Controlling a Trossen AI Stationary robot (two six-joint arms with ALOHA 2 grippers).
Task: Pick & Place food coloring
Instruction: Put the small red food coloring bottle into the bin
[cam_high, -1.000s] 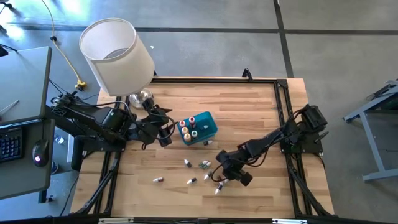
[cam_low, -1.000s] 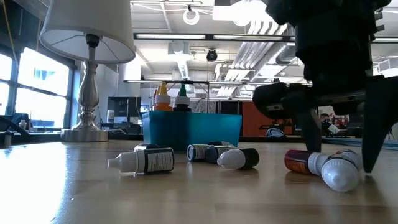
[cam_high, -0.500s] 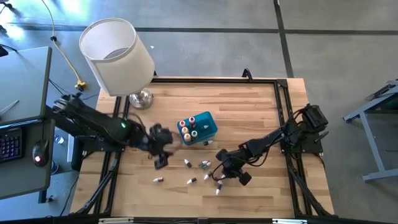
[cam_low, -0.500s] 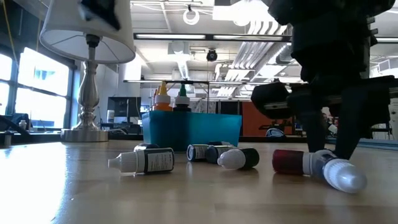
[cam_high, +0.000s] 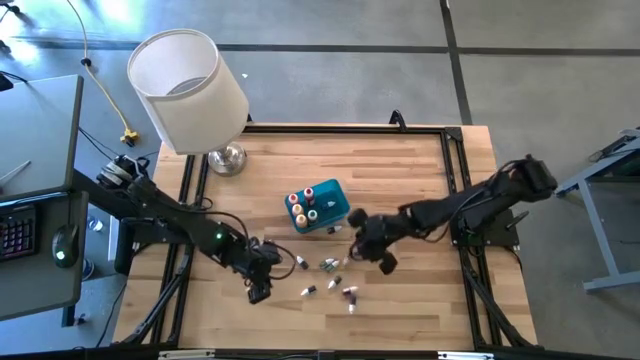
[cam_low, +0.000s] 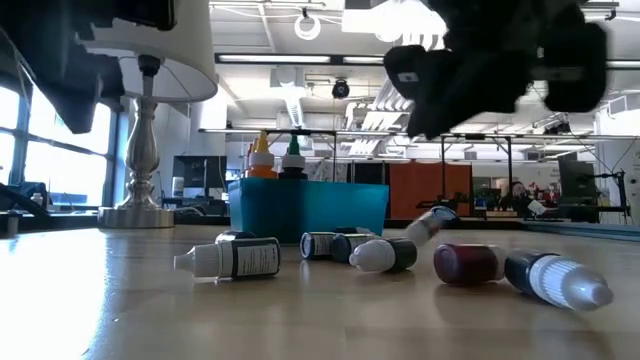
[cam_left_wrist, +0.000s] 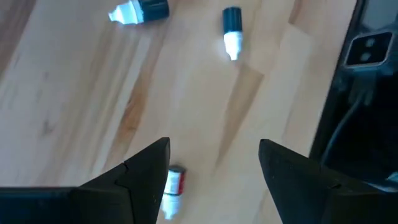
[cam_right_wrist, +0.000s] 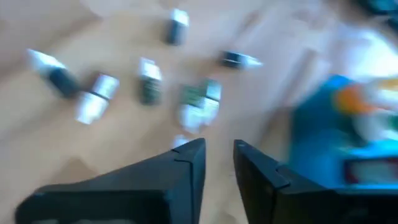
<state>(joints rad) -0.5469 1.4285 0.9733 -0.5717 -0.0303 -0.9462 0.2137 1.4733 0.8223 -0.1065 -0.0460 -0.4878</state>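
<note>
Hovering lower left of the desk (cam_high: 400, 170), the left pincer (cam_left_wrist: 212, 163) is partly open over a red-labelled bottle (cam_left_wrist: 172, 190); the right pincer (cam_right_wrist: 219, 155) is held nearly closed beside the blue bin (cam_high: 334, 203).

The bottle labels are too small to be read.

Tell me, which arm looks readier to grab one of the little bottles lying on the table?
Left. The left gripper hangs open over the table, with a red-labelled bottle beside one finger. The right gripper is up near the blue bin.
</note>
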